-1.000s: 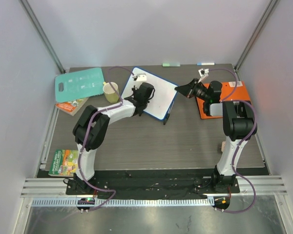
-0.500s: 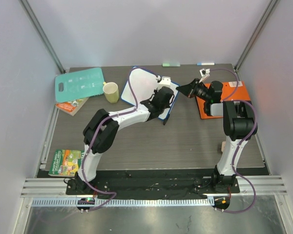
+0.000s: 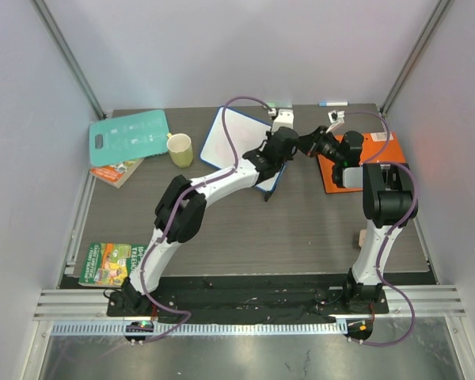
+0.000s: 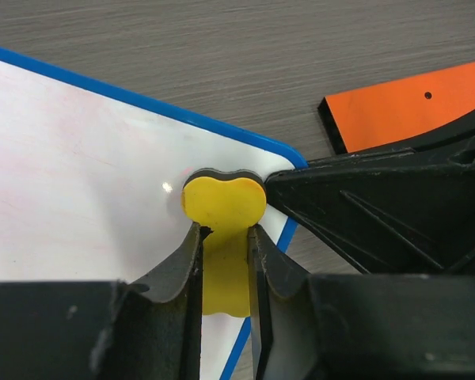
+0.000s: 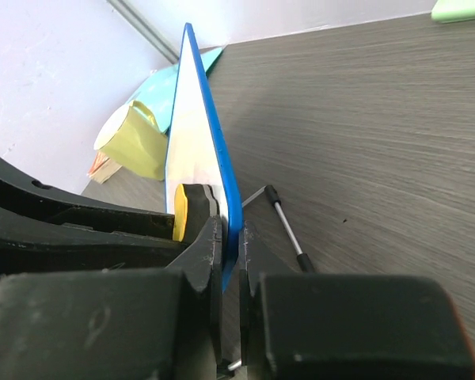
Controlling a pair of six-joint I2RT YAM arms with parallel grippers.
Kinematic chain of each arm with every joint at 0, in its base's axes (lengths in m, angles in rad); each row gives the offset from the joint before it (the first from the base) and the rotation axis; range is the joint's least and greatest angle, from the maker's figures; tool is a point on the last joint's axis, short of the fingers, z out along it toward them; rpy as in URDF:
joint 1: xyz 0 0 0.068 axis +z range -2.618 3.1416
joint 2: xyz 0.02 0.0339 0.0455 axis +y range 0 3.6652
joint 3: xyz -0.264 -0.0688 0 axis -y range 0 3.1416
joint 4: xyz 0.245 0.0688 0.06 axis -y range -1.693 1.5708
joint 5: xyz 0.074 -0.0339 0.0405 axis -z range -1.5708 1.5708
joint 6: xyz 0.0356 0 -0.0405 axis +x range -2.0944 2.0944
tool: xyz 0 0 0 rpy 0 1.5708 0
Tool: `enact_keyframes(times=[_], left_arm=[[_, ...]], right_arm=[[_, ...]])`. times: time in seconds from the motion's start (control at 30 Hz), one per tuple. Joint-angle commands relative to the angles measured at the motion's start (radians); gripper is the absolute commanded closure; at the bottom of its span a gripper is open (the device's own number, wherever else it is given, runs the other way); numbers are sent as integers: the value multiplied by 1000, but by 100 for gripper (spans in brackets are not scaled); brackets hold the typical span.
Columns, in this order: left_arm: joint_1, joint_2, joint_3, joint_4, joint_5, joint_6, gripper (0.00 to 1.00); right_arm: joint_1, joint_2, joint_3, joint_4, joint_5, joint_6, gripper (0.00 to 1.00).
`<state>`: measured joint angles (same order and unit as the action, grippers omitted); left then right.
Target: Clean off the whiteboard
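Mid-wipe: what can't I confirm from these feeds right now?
1. Red marks left on the whiteboard: the left wrist view shows one corner only, and the left gripper covers its lower part; the top view is too small.
2. Wiping face of the yellow eraser: turned away from the left wrist camera.
3. How deep the right gripper bites the board edge: the right wrist view is edge-on; the left arm blocks it from above.
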<state>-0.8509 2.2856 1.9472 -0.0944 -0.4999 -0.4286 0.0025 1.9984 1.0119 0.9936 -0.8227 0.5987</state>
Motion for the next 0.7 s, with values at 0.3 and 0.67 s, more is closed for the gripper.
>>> enact_keyframes(times=[0.3,0.67], left_arm=[[81,-104,-92,206,-69,92,100],[78,-477,-536,199,-69,59,100]], right_arm=[[45,-20,34,138,-167,-13,99],[45,-65,154,-110,-133,-123,99]])
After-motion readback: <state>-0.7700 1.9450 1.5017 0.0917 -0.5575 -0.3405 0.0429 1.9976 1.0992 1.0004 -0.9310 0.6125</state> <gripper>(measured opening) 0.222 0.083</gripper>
